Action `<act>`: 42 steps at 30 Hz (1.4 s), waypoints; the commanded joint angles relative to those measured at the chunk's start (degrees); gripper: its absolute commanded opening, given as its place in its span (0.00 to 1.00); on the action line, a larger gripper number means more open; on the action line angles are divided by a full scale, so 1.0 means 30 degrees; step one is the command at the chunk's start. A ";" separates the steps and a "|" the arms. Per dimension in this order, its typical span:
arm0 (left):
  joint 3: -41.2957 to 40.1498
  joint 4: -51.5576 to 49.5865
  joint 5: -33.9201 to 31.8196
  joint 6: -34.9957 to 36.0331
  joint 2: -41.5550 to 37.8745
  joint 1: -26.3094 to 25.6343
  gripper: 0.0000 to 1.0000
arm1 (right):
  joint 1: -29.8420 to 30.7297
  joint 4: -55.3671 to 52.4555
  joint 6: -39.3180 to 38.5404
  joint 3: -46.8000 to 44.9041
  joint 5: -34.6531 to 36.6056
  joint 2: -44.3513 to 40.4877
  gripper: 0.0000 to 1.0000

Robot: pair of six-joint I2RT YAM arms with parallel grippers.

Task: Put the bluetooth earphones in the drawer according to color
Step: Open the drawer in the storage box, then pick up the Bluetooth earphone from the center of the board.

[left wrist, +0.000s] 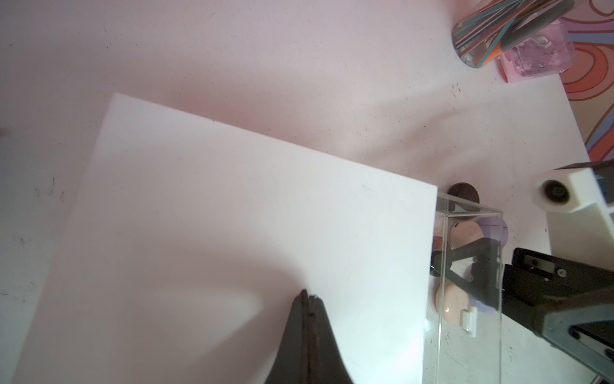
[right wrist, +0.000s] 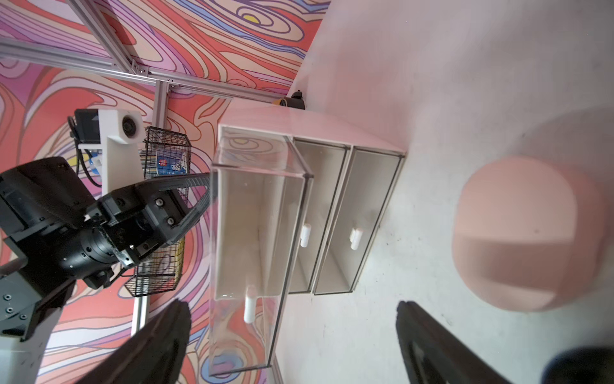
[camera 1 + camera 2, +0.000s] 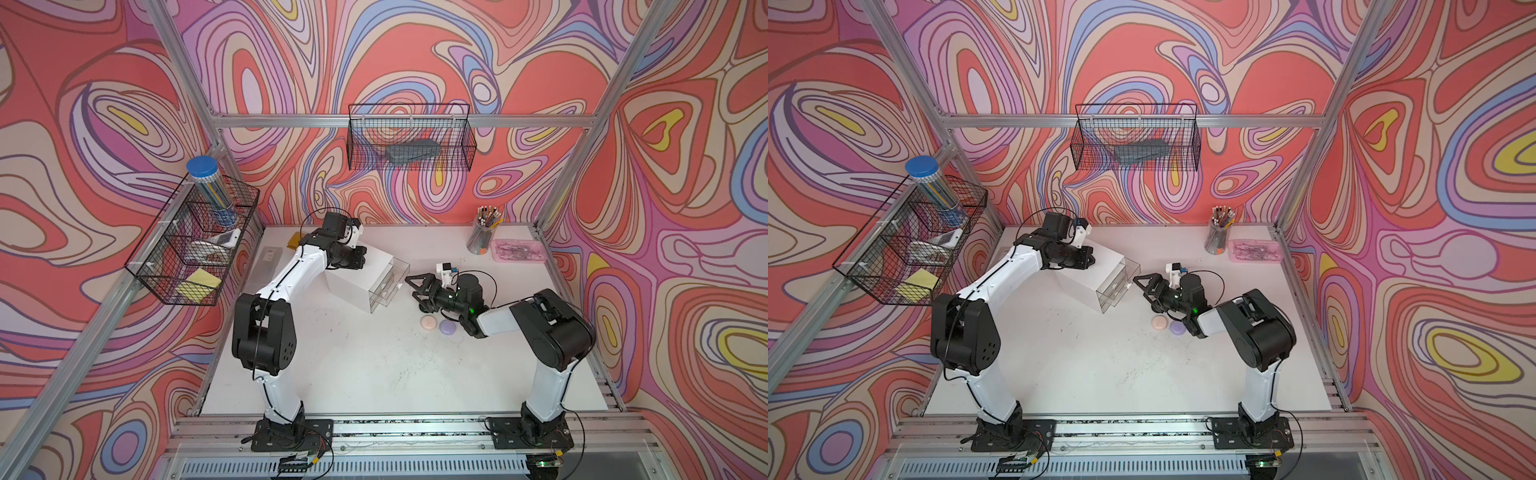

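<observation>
Before the right gripper [image 3: 414, 293], the top drawer [image 3: 397, 268] juts out open.

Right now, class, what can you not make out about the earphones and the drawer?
- Both top views: the right arm covers table beside the pink case and lavender case; total count unknown.
- Left wrist: cases behind the clear drawer are distorted.
- Right wrist: a pink case blurred, too close to the lens.

Clear glossy plastic drawer [image 2: 259, 216], matt white cabinet [image 1: 232, 216], smooth matt pink case [image 2: 518, 232], scuffed tabletop [image 3: 374, 365]
</observation>
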 commanded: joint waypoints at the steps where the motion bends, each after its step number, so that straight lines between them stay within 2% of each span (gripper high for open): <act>1: -0.0945 -0.3192 -0.1126 0.0156 0.1742 -0.0104 0.00 | -0.0149 -0.7452 -0.5068 0.1653 0.0725 -0.3364 0.98; 3: -0.0959 -0.3200 -0.1154 0.0151 0.1669 -0.0091 0.00 | -0.0145 -1.2827 -0.8335 0.3522 0.2408 -0.5036 0.98; 5: -0.0990 -0.3177 -0.1212 0.0096 0.1569 -0.0102 0.00 | -0.0144 -1.8817 -1.1276 0.5781 0.5352 -0.6163 0.98; 9: -0.1083 -0.3031 -0.1069 0.0007 0.1406 -0.0107 0.00 | -0.0235 -2.7304 -1.4651 0.9341 0.9947 -0.6141 0.98; 11: -0.1113 -0.3019 -0.1053 0.0006 0.1360 -0.0108 0.00 | -0.0250 -2.9501 -1.5217 1.0032 1.1544 -0.5968 0.97; 15: -0.1055 -0.3119 -0.1193 0.0035 0.1317 -0.0108 0.00 | -0.0349 -3.0840 -1.4901 0.9571 1.3261 -0.6155 0.97; 22: -0.1080 -0.3323 -0.1401 0.0090 0.1028 -0.0138 0.00 | -0.0566 -3.1472 -1.5576 0.9100 1.3404 -0.5123 0.93; 26: -0.1168 -0.3324 -0.1559 0.0152 0.0863 -0.0196 0.00 | -0.1379 -3.1355 -1.5757 0.8630 1.2661 -0.4736 0.89; 32: -0.1172 -0.3319 -0.1317 0.0269 0.1184 -0.0284 0.00 | -0.2748 -3.1688 -1.6618 0.8569 1.1562 -0.3364 0.89; 42: -0.1181 -0.3374 -0.1436 0.0436 0.1288 -0.0296 0.00 | -0.2788 -3.1211 -1.7148 0.9626 1.0579 -0.0119 0.87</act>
